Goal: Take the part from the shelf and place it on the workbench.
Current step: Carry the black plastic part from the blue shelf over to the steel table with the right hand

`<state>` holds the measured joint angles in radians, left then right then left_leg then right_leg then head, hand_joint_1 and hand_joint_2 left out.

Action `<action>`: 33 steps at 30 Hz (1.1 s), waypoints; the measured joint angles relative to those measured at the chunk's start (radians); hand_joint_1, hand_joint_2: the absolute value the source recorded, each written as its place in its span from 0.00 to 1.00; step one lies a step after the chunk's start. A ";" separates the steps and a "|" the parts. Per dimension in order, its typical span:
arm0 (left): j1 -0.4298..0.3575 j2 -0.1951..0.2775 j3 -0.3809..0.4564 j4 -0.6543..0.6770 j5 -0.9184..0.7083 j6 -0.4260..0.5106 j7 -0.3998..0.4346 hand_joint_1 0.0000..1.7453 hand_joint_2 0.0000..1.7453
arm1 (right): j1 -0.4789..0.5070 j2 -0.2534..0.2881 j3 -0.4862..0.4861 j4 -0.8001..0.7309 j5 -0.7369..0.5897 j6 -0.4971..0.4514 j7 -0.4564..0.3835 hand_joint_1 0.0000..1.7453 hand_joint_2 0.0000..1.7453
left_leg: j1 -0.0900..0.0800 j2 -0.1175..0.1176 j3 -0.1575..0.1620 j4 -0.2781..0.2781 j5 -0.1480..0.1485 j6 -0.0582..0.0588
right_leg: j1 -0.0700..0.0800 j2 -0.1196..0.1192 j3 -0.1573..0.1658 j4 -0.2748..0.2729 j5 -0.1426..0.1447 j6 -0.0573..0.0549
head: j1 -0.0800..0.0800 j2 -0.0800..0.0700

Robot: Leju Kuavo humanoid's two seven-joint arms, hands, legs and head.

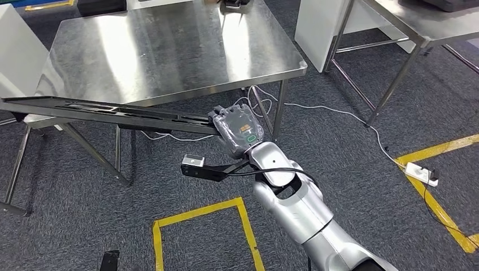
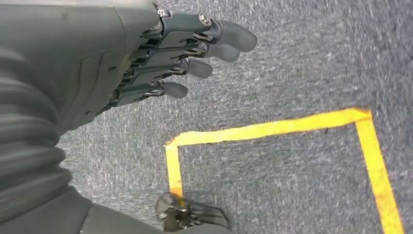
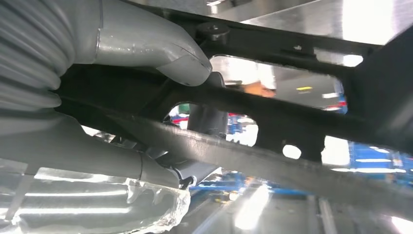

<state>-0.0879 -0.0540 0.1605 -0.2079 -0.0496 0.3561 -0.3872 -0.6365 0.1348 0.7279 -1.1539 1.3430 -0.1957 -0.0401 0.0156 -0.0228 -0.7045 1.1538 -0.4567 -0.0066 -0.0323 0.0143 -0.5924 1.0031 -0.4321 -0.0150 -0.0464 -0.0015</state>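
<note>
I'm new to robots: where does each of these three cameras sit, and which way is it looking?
Head view: high on the body, looking forward and down at the steel workbench and carpet; the right arm reaches up, its right hand holding the long black part.
Left wrist view: behind the left hand, which holds nothing, looking down at carpet and yellow tape.
Right wrist view: behind the right hand, close on the part, with the shiny workbench behind.
Shared: head and right wrist views both show right hand, part and workbench.
</note>
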 joint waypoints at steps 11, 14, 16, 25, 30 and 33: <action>-0.004 0.000 0.000 0.000 -0.003 0.002 0.001 0.00 1.00 | -0.003 0.003 0.000 0.000 -0.001 0.000 0.000 1.00 1.00 | -0.013 0.069 0.046 -0.130 0.086 0.023 | 0.025 -0.111 0.050 -0.011 -0.047 0.025 | 0.002 0.000; -0.005 -0.002 0.000 -0.001 -0.004 0.002 0.001 0.00 1.00 | -0.010 0.005 -0.001 -0.001 0.000 0.000 0.000 1.00 1.00 | -0.008 0.033 0.063 -0.151 0.092 0.039 | 0.025 -0.073 0.032 0.037 -0.074 0.033 | 0.006 0.000; -0.010 -0.005 0.000 -0.001 -0.005 0.002 0.000 0.00 1.00 | -0.015 0.000 -0.001 -0.001 0.000 0.001 -0.001 1.00 1.00 | -0.008 0.008 0.066 -0.156 0.092 0.047 | 0.023 -0.033 -0.039 0.164 -0.120 0.023 | 0.008 0.000; -0.006 -0.009 0.001 -0.001 -0.013 0.002 0.002 0.00 1.00 | -0.006 -0.014 -0.007 -0.003 -0.016 0.001 -0.003 1.00 1.00 | -0.023 -0.074 0.071 -0.148 0.076 0.039 | 0.030 0.002 -0.026 -0.015 0.023 0.017 | 0.007 0.000; 0.001 -0.007 0.004 -0.001 -0.013 0.003 0.006 0.00 1.00 | -0.008 -0.008 -0.010 -0.004 -0.014 0.001 0.006 1.00 1.00 | -0.011 -0.012 0.026 -0.034 0.006 0.010 | 0.013 -0.004 -0.001 -0.029 0.027 -0.012 | 0.003 0.000; 0.001 -0.006 0.005 -0.001 -0.013 0.003 0.009 0.00 1.00 | -0.006 -0.008 -0.011 -0.002 -0.015 0.001 0.006 1.00 1.00 | 0.004 0.016 -0.064 0.134 -0.057 -0.009 | 0.013 -0.008 0.007 -0.028 0.021 -0.019 | 0.002 0.000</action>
<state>-0.0873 -0.0602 0.1658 -0.2087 -0.0629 0.3594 -0.3784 -0.6426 0.1269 0.7171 -1.1558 1.3280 -0.1947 -0.0338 0.0192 -0.0064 -0.7684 1.2880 -0.5140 -0.0156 -0.0192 0.0060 -0.5855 0.9747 -0.4114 -0.0335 -0.0445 -0.0015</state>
